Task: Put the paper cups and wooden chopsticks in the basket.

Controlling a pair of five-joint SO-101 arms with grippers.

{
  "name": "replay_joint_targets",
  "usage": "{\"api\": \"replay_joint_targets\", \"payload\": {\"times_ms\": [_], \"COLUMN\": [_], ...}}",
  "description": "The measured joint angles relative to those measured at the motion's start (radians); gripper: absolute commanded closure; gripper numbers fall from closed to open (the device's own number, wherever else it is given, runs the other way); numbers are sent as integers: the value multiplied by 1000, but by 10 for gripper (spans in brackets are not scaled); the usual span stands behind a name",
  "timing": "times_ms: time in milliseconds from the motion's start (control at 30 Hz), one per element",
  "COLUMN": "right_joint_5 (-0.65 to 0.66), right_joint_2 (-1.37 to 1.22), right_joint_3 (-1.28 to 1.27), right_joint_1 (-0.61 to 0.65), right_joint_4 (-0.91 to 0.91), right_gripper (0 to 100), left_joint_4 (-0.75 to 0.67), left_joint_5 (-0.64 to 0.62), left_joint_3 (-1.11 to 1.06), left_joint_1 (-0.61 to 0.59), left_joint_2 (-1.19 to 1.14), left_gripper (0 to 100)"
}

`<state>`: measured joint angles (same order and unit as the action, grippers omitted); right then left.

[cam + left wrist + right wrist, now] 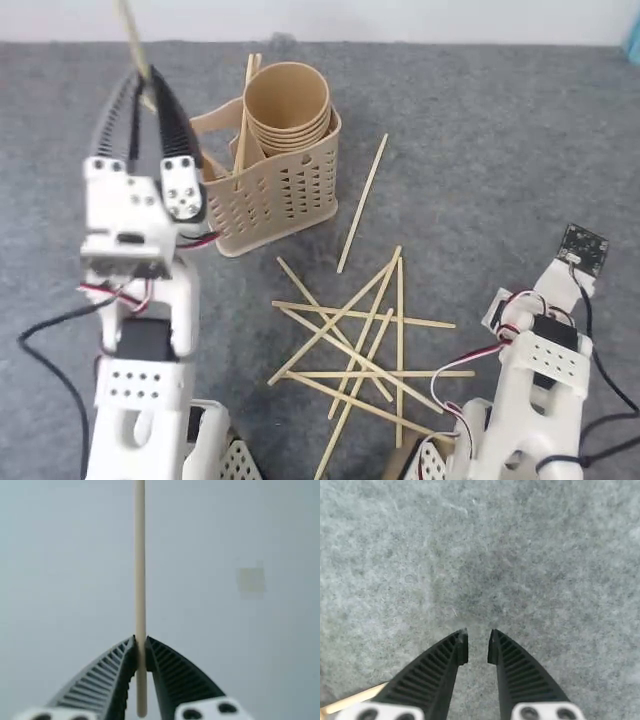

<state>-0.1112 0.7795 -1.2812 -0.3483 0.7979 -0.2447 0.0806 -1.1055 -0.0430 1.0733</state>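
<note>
The left gripper (140, 642) is clamped on a single wooden chopstick (140, 555), its jaws closed against the stick near its lower end. The stick stands close to upright, long axis vertical, most of its length rising above the fingertips against a pale wall (60, 555). In the high view this gripper (148, 85) hangs just beside the basket (280, 200), on the side away from the paper cups (288, 100). The cups sit nested in one stack at the basket's far end, mouths up, with at least four rims showing. Between gripper and cups, a few chopsticks (245, 110) already stand in the basket, leaning steeply; their exact number is hard to tell. One loose chopstick (362, 205) lies alone on the grey felt (480, 130) just past the basket's cup end, pointing away from the arms. Nearer the arms than the basket, roughly nine more lie in a crossed pile (365, 340), pointing every way, overlaps blurring the count. The right gripper (477, 647), well apart from the basket, holds nothing, its jaws slightly parted over bare felt.
</note>
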Motion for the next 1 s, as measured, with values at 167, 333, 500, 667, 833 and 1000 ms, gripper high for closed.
{"api": "replay_joint_targets", "payload": {"times_ms": [167, 333, 500, 667, 833, 1000], "right_joint_5": [0, 0, 0, 0, 0, 0], "right_joint_2": [0, 0, 0, 0, 0, 0], "right_joint_3": [0, 0, 0, 0, 0, 0], "right_joint_1": [0, 0, 0, 0, 0, 0], "right_joint_4": [-2, -2, -3, -3, -3, -3], "right_gripper": [923, 923, 923, 923, 923, 923], "left_joint_4": [-38, -192, -293, -305, -308, -308], "left_joint_5": [-69, -107, -112, -112, -112, -112], "left_joint_3": [-95, -141, -144, -195, -242, -245], "left_joint_1": [23, 17, 21, 18, 21, -32], "left_joint_2": [-101, -213, -348, -397, -399, -399], "left_gripper": [987, 987, 887, 790, 791, 791]}}
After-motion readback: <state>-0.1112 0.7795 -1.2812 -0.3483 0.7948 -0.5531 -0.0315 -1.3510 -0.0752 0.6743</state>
